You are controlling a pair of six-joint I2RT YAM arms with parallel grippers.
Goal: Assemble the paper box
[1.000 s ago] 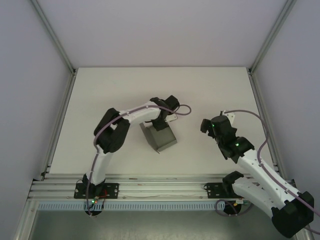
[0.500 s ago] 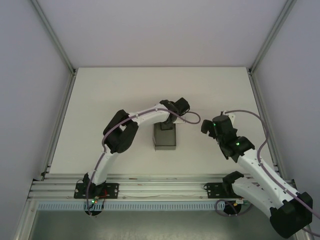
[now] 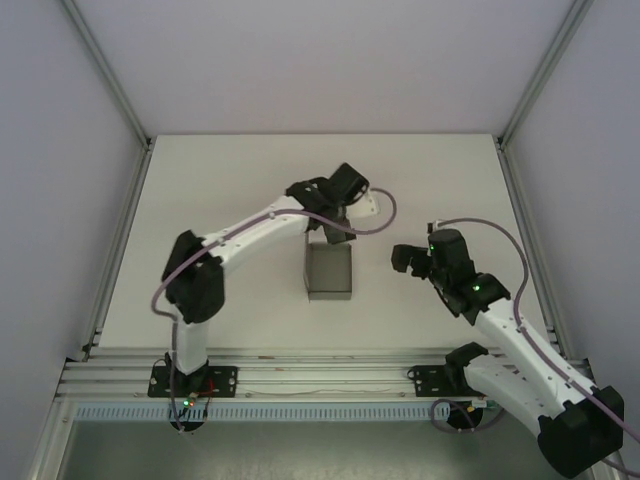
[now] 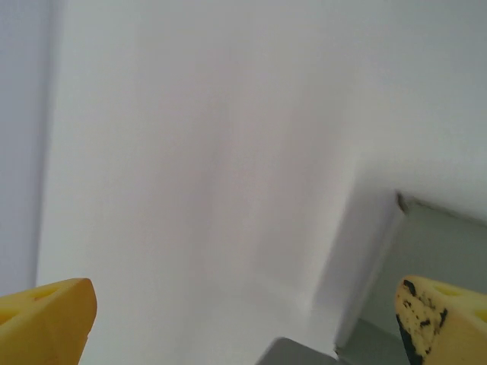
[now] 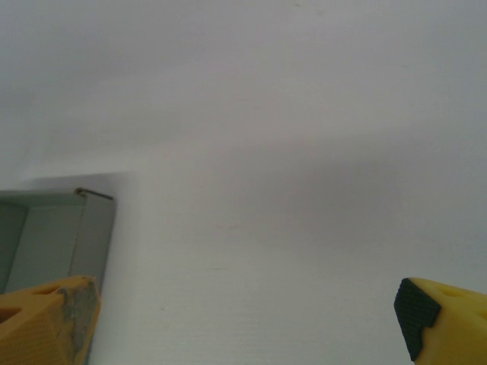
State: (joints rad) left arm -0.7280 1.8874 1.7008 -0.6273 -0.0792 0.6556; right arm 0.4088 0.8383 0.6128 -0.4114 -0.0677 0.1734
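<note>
Paper box [image 3: 328, 272], open-topped, stands free at the bench [image 3: 200, 200] centre. Left gripper [image 3: 331, 232] hovers at its far wall, right gripper [image 3: 400, 260] near its right side. The 2 tools are spread and empty, probably poised to press remaining flaps.

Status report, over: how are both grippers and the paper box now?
Left gripper open, at far edge of paper box. Right gripper open, apart on its right. Box upright, top open. Nothing in the way.

Grey paper box [image 3: 329, 272], white table [image 3: 210, 190]
</note>
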